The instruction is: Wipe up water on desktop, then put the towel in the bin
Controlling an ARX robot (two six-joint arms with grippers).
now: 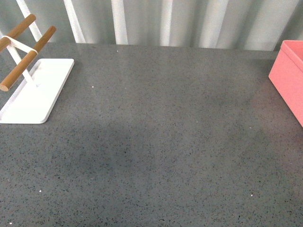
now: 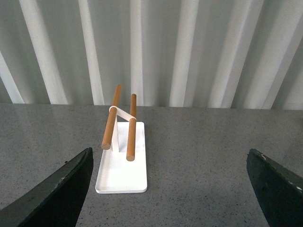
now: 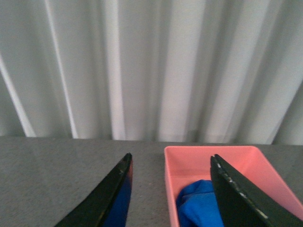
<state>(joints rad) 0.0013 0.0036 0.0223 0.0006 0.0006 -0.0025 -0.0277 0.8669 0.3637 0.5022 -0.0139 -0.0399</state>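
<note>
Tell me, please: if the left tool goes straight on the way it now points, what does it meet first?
Most likely the white tray with wooden bars: it stands on the desktop ahead of the open left tool, slightly to one side, so a miss is possible. Behind it is only the curtain. Depth is unclear.

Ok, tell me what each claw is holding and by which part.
Nothing is held. The left claw is open over the desktop; the right claw is half open and closing, and the towel lies loose in the bin.
</note>
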